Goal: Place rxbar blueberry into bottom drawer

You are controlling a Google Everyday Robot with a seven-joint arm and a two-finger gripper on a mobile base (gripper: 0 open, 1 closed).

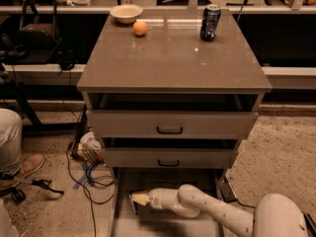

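Three drawers make up the cabinet's front. The upper two, the top drawer [170, 123] and the middle drawer [169, 158], are each pulled out a little and carry black handles. The bottom drawer [158, 180] is drawn out far toward the camera, showing its plain floor.

The white robot arm [217, 212] reaches in from the lower right and lies low over that floor. The gripper [139, 199] sits inside the bottom drawer near its left wall, pale yellow tip pointing left. Whether it is spread or clamped on anything cannot be told. The rxbar blueberry cannot be made out with certainty; only a dark sliver [135, 207] shows just under the gripper's tip.

On the tabletop [173, 63], a pale bowl [126, 13] and an orange [140, 28] sit near each other at the back left, with a dark blue soda can [210, 22] upright at the back right. Loose cables [89, 177] lie on the floor left of the cabinet, beside a person's brown shoe [29, 165].
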